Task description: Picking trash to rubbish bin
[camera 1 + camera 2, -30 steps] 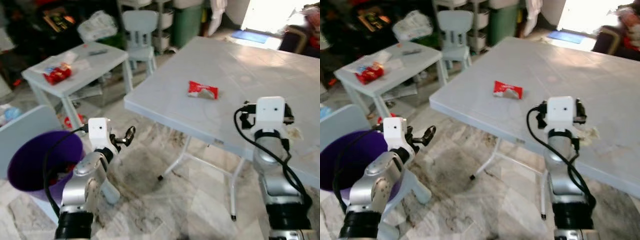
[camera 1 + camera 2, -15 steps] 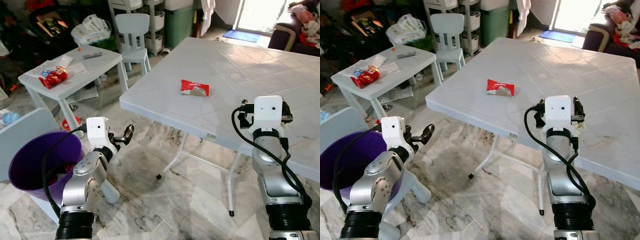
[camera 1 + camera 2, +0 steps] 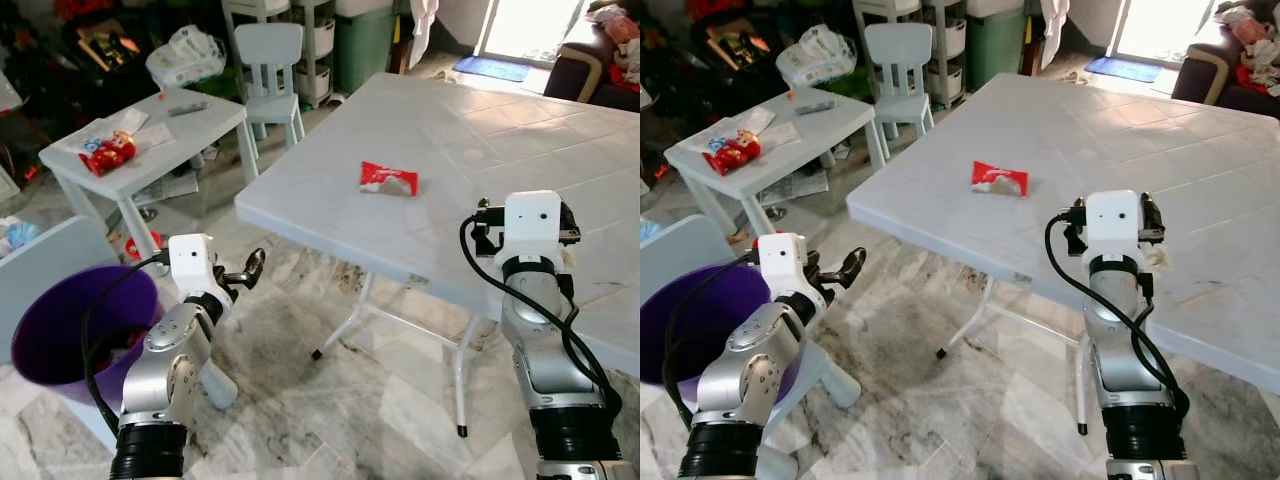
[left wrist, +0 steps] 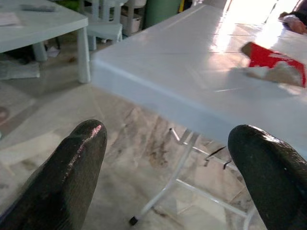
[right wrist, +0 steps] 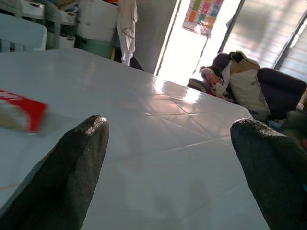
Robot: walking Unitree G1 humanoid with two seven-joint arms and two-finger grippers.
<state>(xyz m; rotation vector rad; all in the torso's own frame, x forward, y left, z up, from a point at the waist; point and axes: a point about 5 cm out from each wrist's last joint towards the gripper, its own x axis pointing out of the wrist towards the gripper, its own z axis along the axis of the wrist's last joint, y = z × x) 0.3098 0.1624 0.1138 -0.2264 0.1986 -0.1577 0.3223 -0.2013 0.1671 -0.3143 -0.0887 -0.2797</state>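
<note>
So right now I've got a red wrapper [image 3: 389, 179] lying flat on the big white table [image 3: 480, 150], up around the center of the frame and well in from the table's near edge, with nothing touching it. My left claw [image 3: 247, 268] hangs over the floor at the lower left, below the table corner, and its two black fingers [image 4: 72, 167] are spread wide apart with nothing between them. Through that wrist camera I can see the table edge and the wrapper [image 4: 273, 62] past it on top. My right claw [image 5: 168, 158] is up well above the tabletop on the right side of the frame, behind the white camera box [image 3: 532, 220] on my wrist, and its fingers are also wide apart and empty, with the wrapper [image 5: 21, 115] off beyond one fingertip. The purple bin [image 3: 75, 330] sits at the lower left edge, just beside my left arm, with some stuff inside that I can't make out. Up in the upper left there's a small white table [image 3: 150, 140] with a red packet [image 3: 108, 153] on it, and a little white chair [image 3: 270, 60] behind that.
</note>
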